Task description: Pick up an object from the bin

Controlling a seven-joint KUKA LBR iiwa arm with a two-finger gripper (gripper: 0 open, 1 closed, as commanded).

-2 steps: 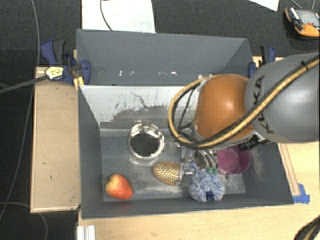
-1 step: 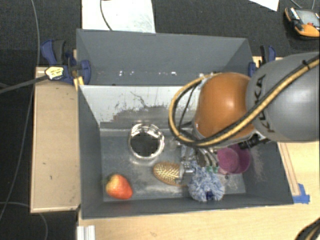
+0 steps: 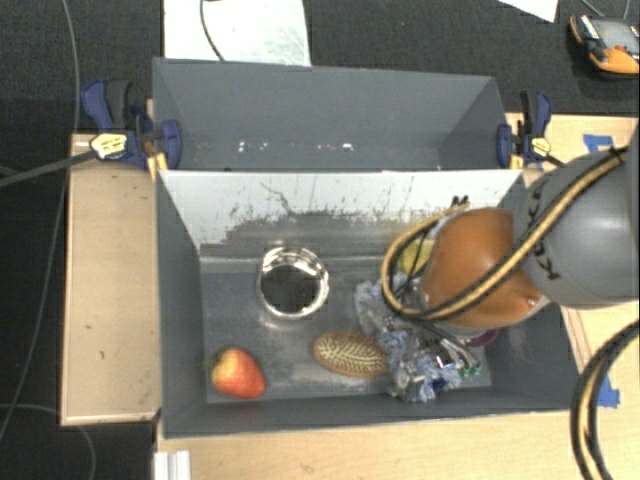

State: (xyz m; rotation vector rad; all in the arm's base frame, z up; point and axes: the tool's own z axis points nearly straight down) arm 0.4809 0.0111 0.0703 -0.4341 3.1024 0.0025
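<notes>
The grey bin (image 3: 180,298) is taking up the middle of the camera view, its floor sloping down from the pale back wall. The arm (image 3: 590,238) is reaching in from the right, and its orange cover (image 3: 480,268) is hanging over the right half of the floor, hiding what is lying beneath it. Under the cover, the hand (image 3: 428,366) is sitting low at the front right, down in a blue-grey heap (image 3: 385,318) of crumpled stuff. The heap is crowding in on the hand from the left and the front, so I cannot tell whether the hand is released or clenched, nor whether it is grasping anything.

A round metal cup (image 3: 292,282) is standing left of the heap, mouth up, well apart from the hand. A gold oval brush (image 3: 350,354) is lying just beside the heap, touching its left edge. A red apple (image 3: 238,374) is resting alone in the front left corner. A yellow thing (image 3: 417,258) is peeking out behind the cover.
</notes>
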